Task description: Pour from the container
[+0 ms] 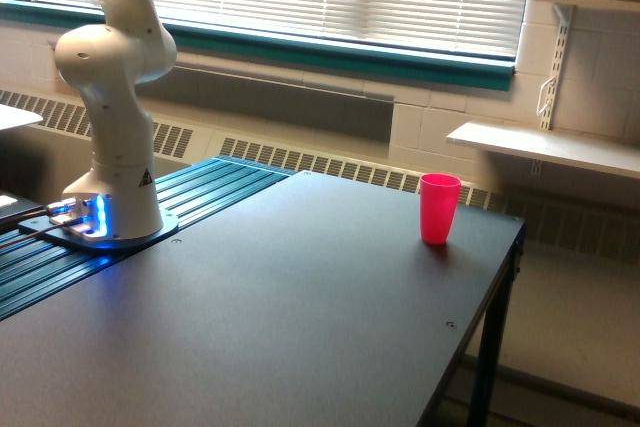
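Observation:
The container is out of view, and so is my gripper: only the white base column of the arm (115,97) shows at the exterior view's left, rising out of the top of the frame. An opaque bright pink cup (439,208) stands upright on the dark table (300,317) near its far right corner.
The arm's base (95,222) glows blue on a ribbed teal strip (180,197) along the table's left side. The table's right edge (490,307) drops off just beyond the pink cup. White wall shelves (545,147) hang at the right, with a window with blinds behind.

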Action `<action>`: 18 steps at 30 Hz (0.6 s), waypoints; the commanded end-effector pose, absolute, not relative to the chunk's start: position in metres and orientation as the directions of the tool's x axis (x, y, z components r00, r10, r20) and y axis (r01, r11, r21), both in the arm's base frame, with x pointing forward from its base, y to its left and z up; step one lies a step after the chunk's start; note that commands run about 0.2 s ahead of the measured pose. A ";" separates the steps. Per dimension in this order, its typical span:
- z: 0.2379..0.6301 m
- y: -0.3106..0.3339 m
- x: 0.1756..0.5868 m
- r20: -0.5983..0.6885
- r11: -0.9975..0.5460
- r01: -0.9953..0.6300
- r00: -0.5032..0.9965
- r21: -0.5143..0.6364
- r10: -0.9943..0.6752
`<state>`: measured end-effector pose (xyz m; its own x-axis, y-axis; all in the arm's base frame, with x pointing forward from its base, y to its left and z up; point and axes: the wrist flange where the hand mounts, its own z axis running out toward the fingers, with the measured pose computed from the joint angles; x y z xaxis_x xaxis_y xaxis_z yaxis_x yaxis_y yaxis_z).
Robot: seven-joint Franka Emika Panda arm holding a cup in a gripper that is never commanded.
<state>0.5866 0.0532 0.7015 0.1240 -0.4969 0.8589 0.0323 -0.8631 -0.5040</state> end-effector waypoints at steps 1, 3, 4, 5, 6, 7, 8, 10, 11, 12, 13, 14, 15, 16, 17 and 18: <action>0.710 0.028 0.587 0.793 -0.809 -0.068 0.163 -0.584 -0.587; 0.703 0.045 0.589 0.826 -0.850 -0.066 0.209 -0.522 -0.524; 0.701 0.047 0.590 0.814 -0.843 -0.079 0.226 -0.532 -0.535; 0.696 0.046 0.590 0.786 -0.821 -0.102 0.243 -0.562 -0.568; 0.692 0.048 0.590 0.781 -0.822 -0.114 0.262 -0.558 -0.567; 0.686 0.053 0.590 0.783 -0.831 -0.122 0.284 -0.543 -0.553; 0.681 0.057 0.590 0.775 -0.831 -0.134 0.304 -0.540 -0.553; 0.672 0.060 0.589 0.730 -0.802 -0.172 0.338 -0.572 -0.594; 0.665 0.066 0.588 0.721 -0.804 -0.183 0.362 -0.566 -0.590; 0.659 0.074 0.586 0.710 -0.804 -0.193 0.386 -0.563 -0.590; 0.652 0.080 0.585 0.687 -0.795 -0.208 0.409 -0.570 -0.600; 0.645 0.084 0.583 0.665 -0.784 -0.226 0.427 -0.578 -0.613; 0.637 0.089 0.582 0.642 -0.776 -0.243 0.448 -0.582 -0.622; 0.630 0.093 0.580 0.618 -0.767 -0.263 0.467 -0.586 -0.632; 0.623 0.098 0.578 0.599 -0.763 -0.280 0.486 -0.583 -0.636; 0.616 0.102 0.576 0.585 -0.763 -0.293 0.504 -0.576 -0.635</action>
<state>0.5859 0.0647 0.6469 0.4162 -0.5912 0.6908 -0.2262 -0.8032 -0.5511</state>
